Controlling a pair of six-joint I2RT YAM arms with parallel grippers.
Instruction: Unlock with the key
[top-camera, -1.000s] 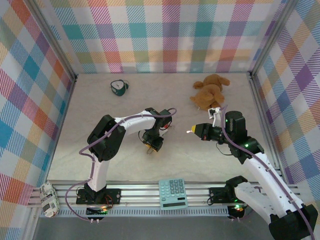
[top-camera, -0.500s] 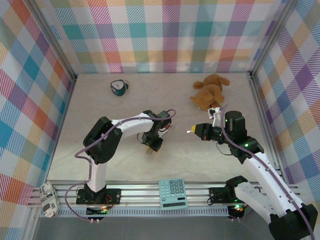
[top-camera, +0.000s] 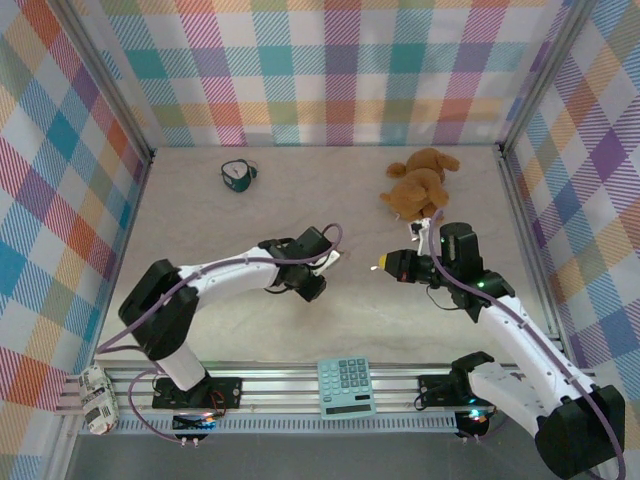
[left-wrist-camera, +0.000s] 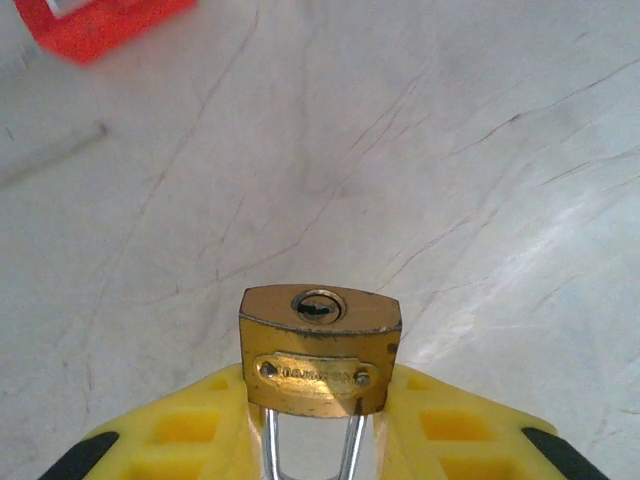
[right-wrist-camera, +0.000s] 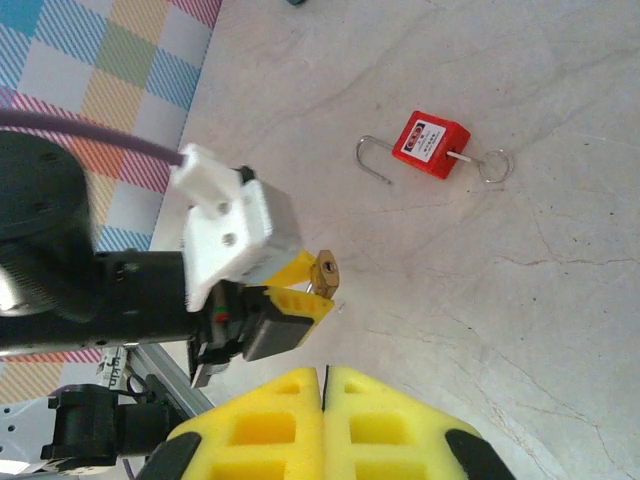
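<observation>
My left gripper (left-wrist-camera: 318, 392) is shut on the body of a brass padlock (left-wrist-camera: 320, 350), and the keyhole end faces away from the wrist. From the right wrist, that padlock (right-wrist-camera: 325, 272) is lifted off the table in the left gripper (right-wrist-camera: 308, 287), its keyhole turned toward my right gripper (right-wrist-camera: 325, 376). The right gripper is shut on the key (right-wrist-camera: 325, 371), which I see edge-on as a thin dark strip between the yellow pads. From above, the right gripper (top-camera: 385, 265) points left at the left gripper (top-camera: 312, 286), with a gap between them.
A red padlock (right-wrist-camera: 430, 145) with an open shackle and a ring lies on the table beyond the grippers; it also appears as a red padlock (left-wrist-camera: 95, 20) in the left wrist view. A teddy bear (top-camera: 420, 185), a green object (top-camera: 238, 174) and a calculator (top-camera: 346, 387) are on the table.
The left arm stretched forward and its elbow dropped left; its jaws narrowed onto the brass padlock. The right gripper drifted slightly down.
</observation>
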